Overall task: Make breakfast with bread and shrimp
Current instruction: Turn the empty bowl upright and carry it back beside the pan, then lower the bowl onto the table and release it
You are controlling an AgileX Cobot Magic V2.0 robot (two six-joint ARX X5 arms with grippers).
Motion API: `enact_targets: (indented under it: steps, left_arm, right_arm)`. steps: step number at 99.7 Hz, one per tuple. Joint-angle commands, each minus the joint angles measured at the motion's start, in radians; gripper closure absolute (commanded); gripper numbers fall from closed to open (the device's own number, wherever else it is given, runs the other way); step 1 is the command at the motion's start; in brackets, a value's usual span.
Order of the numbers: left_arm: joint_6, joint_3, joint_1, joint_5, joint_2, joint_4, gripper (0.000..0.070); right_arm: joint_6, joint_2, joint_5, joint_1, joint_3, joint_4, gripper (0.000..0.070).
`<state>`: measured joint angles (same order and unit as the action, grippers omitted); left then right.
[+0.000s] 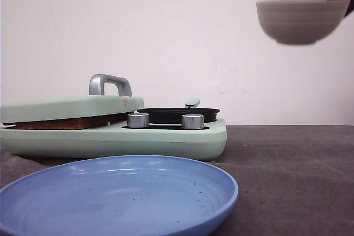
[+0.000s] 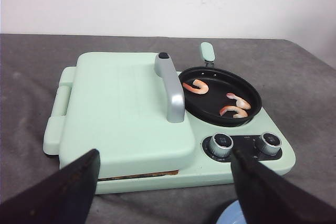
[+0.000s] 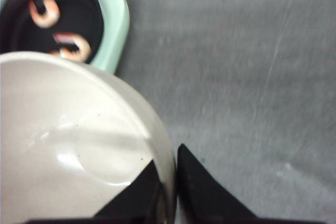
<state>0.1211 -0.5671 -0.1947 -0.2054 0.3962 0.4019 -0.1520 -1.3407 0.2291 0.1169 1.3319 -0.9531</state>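
Bread (image 1: 66,124) under closed lid, right hand (image 3: 173,182) pinching raised bowl (image 3: 68,145) rim

The breakfast maker (image 2: 121,114) has a smooth, pale green, satin shell that looks like plastic; its lid handle (image 2: 170,85) and two knobs (image 2: 221,144) look like brushed metal; the small pan (image 2: 223,90) is black with a slight sheen; the table (image 1: 293,164) is covered in matt grey cloth-like material; the blue plate (image 1: 119,197) looks glossy, faintly speckled; the pale bowl (image 3: 68,145) is smooth and glazed-looking.
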Motion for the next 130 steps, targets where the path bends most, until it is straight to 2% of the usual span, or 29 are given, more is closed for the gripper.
enact_targets:
  steps: [1,21,66,107,130]
  left_arm:
    - [0.0,-0.004,-0.002,0.003,0.002,-0.004,0.0265]
    - [0.0,-0.004,-0.002,0.002,0.002,0.006,0.0265]
    - [-0.005,-0.004,-0.002,0.003,0.002,0.027,0.0265]
    - [-0.006,-0.004,-0.002,0.003,0.002,0.025,0.0265]
    - [-0.008,-0.004,-0.002,0.003,0.004,0.024,0.0265]
  right_arm:
    - [0.035,-0.046,0.008,0.002,0.016,-0.015,0.07]
    - [0.055,-0.174,0.008,0.002,0.016,-0.027,0.07]
    - [0.037,-0.389,0.023,0.002,0.014,0.06,0.07]
    - [-0.032,-0.433,0.026,0.002,-0.108,0.276,0.07]
    - [-0.032,-0.433,0.025,0.002,-0.167,0.328,0.07]
